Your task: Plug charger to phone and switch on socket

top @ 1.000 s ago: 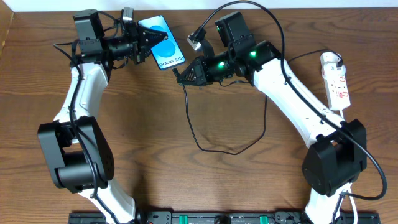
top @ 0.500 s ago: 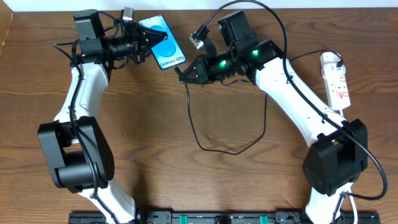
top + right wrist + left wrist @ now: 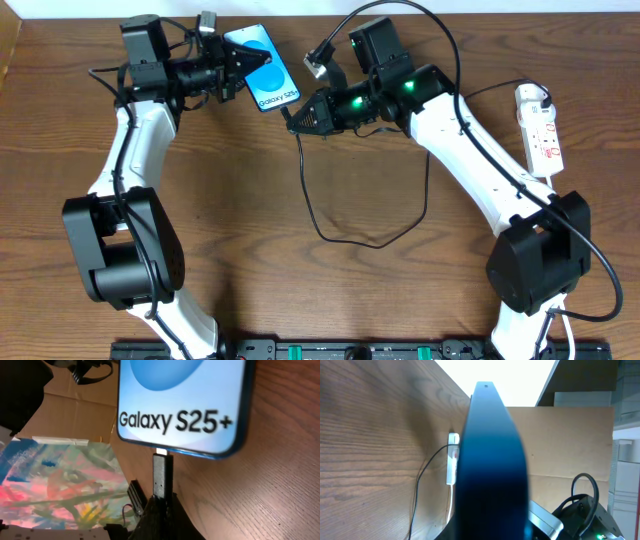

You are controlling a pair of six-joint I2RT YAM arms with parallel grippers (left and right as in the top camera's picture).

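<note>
Overhead, the left gripper (image 3: 243,68) clamps the phone (image 3: 265,75) at the upper middle of the frame. The right gripper (image 3: 297,118) pinches the charger (image 3: 330,232) near its end, just beside the phone's lower edge, and the rest of the charger loops down mid-frame. A power strip (image 3: 541,128) lies at the right edge.

From the left wrist, the phone (image 3: 492,460) is seen edge-on, with the power strip (image 3: 452,457) far beyond it.

From the right wrist, the plug tip (image 3: 161,472) touches the phone (image 3: 185,400) at its bottom edge and seems not fully seated.

Insertion looks like the step in hand. The next move calls for a straight push along the tip, then the power strip's switch.

I count one phone, one charger, one power strip and two grippers.
</note>
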